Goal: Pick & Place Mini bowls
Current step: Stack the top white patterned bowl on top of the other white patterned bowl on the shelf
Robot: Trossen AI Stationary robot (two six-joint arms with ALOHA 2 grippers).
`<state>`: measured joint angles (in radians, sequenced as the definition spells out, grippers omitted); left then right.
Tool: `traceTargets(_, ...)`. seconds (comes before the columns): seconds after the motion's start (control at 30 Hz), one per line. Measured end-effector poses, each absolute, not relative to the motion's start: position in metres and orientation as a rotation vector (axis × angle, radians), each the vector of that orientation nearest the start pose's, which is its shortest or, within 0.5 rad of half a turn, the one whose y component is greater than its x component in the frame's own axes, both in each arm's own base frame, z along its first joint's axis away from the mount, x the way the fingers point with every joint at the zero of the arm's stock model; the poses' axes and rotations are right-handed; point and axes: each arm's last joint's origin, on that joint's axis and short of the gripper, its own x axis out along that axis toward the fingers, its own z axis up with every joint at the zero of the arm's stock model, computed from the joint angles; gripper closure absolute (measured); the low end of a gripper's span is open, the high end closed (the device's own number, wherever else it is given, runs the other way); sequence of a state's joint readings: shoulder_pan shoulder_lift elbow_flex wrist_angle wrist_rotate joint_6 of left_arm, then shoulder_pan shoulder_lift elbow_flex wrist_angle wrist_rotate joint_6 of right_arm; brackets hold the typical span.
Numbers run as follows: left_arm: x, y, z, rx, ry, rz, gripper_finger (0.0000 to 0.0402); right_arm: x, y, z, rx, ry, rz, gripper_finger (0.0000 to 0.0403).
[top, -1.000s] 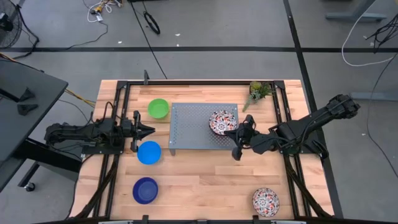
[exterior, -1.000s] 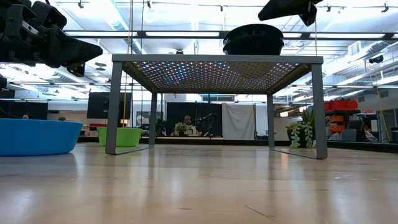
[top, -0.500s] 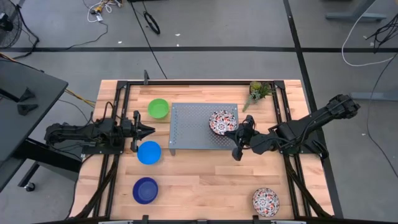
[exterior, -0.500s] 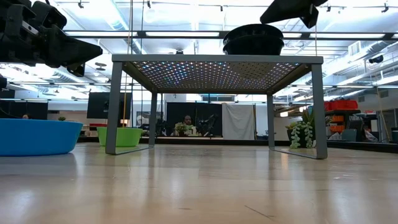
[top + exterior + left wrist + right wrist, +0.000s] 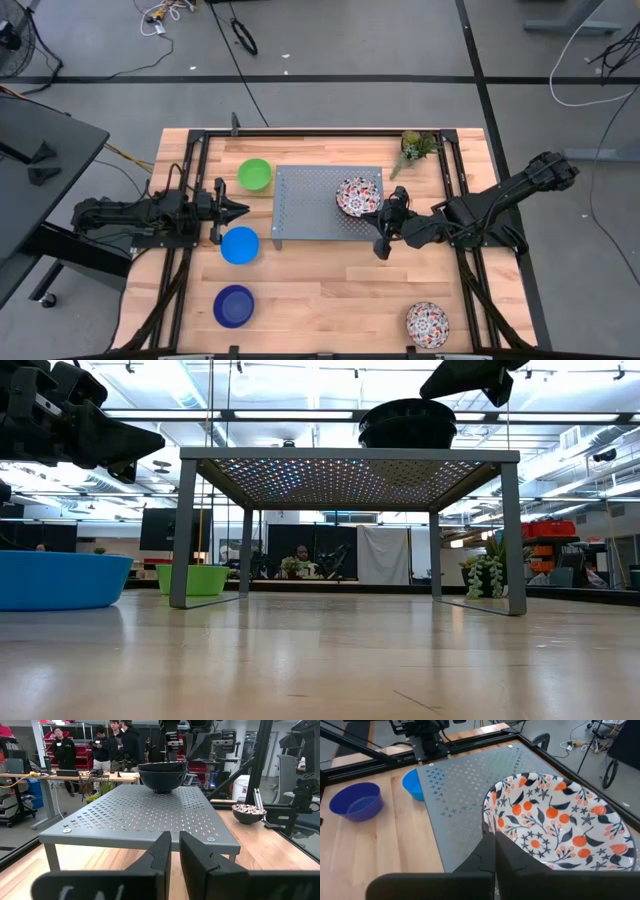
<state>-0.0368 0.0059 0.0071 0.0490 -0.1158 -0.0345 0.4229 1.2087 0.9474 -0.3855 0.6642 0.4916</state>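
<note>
High view: right hand (image 5: 385,222) hovers beside patterned bowl (image 5: 353,195).

Readable text: none is showing in any view.
Bowls: no lettering is showing, only painted flowers or plain colour.
Metal stand: no lettering is showing among its perforations.
Worktop: no label or number is showing.
Room behind: any signs there are appearing too blurred to read.

Grey concrete floor (image 5: 350,110) all round, black cables (image 5: 240,35) trailing across it. People (image 5: 95,747) stand behind a wooden workbench (image 5: 75,776).
</note>
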Motion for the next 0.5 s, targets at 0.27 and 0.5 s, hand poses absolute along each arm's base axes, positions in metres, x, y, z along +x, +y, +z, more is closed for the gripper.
traceTargets(0.27, 0.0974, -0.0002, 0.1701, -0.038, -0.051, 0.078, 0.0358, 0.2355, 0.0865, 0.2895, 0.136, 0.492, -0.359, 0.0403)
traceTargets(0.5, 0.0974, -0.0002, 0.1701, -0.038, -0.051, 0.078, 0.0358, 0.2394, 0.0882, 0.2955, 0.092, 0.439, -0.327, 0.0403)
